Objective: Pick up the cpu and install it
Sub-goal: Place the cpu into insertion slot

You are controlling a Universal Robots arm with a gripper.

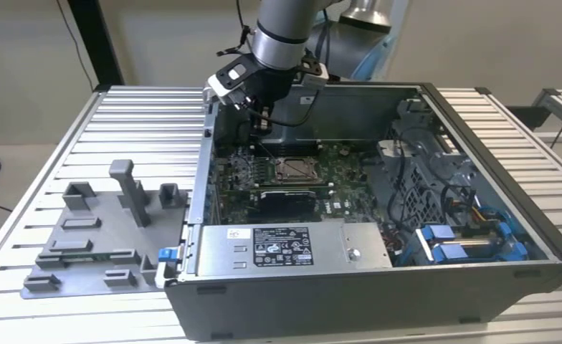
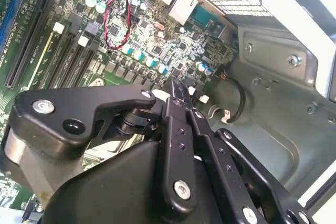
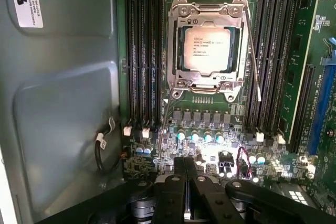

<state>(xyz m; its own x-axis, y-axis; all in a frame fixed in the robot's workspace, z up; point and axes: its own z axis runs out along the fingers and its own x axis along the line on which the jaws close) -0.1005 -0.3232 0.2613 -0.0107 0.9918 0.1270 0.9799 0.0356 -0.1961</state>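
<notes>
While the cpu [image 3: 206, 51] lay seated in the socket [image 3: 209, 10], the fingers [image 3: 177, 182], pressed together and empty, hung over the board [image 3: 210, 109] near it, so good work, I judged, meant keeping them steady and clear of the slots [image 3: 142, 51].

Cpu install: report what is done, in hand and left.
Done: the cpu sits in the socket, metal frame over its edges. In hand: nothing; the claw is shut and empty, apart from the chip, inside the computer case. Left: whether the socket's wire levers are latched, I cannot tell.
</notes>
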